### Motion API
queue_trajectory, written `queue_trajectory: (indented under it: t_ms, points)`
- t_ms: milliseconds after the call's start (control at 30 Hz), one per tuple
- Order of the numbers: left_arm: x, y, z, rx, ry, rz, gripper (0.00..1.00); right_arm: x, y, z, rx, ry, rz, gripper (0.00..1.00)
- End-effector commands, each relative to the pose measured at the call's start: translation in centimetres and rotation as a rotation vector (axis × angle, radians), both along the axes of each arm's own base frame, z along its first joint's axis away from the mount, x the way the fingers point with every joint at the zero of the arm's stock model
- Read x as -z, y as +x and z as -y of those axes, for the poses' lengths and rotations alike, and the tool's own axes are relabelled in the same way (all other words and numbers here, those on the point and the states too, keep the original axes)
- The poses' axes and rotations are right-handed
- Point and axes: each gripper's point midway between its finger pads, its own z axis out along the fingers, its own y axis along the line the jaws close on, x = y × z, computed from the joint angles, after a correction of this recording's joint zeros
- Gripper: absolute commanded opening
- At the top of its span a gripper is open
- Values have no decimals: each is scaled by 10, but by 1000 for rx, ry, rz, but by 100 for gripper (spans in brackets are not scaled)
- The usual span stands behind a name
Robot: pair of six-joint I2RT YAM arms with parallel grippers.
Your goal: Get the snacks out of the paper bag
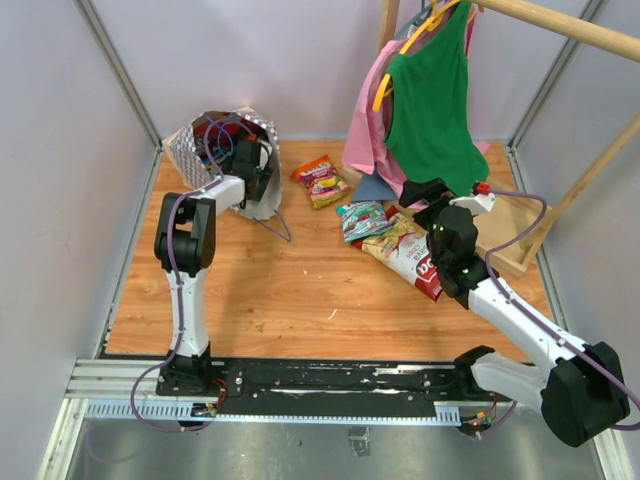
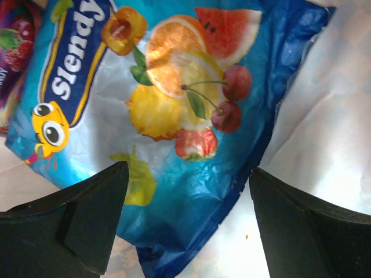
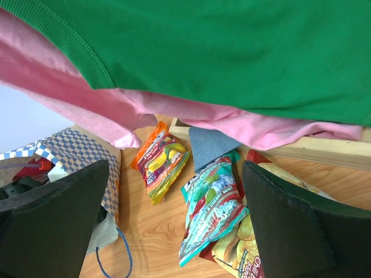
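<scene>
The paper bag lies at the back left of the table, its mouth toward the arms; it also shows in the right wrist view. My left gripper is inside it, open, its jaws on either side of a blue fruit-print packet without closing on it. A purple packet lies beside that one. An orange-green packet, a teal packet and a red-and-white packet lie on the table. My right gripper hangs open and empty above them.
A green top and a pink garment hang from a wooden rack at the back right. A grey-blue cloth lies under them. The rack's wooden base sits to the right of the packets.
</scene>
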Motion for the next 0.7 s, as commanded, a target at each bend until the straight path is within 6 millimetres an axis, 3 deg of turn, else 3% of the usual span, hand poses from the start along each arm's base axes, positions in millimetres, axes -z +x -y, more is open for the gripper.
queue_trajectory:
  t_ms: [0, 167, 300, 533, 600, 633, 667]
  points:
    - [6, 8, -18, -55, 96, 42, 89, 5, 1, 9, 23, 8, -10, 98]
    - [14, 20, -29, -95, 158, 61, 88, 6, 0, 14, 34, 8, -9, 98]
    - [20, 23, -31, -98, 163, 80, 80, 6, -1, 16, 43, 8, -7, 98]
    - [27, 20, -24, -63, 127, 78, 36, 9, -1, 18, 52, 8, -12, 98]
    - [29, 19, -23, -57, 120, 70, 18, 10, -1, 18, 53, 9, -14, 98]
    - [29, 18, -22, -58, 120, 66, 2, 10, -1, 18, 52, 10, -12, 98]
    - [28, 17, -22, -61, 121, 65, 1, 10, -1, 18, 51, 10, -12, 98]
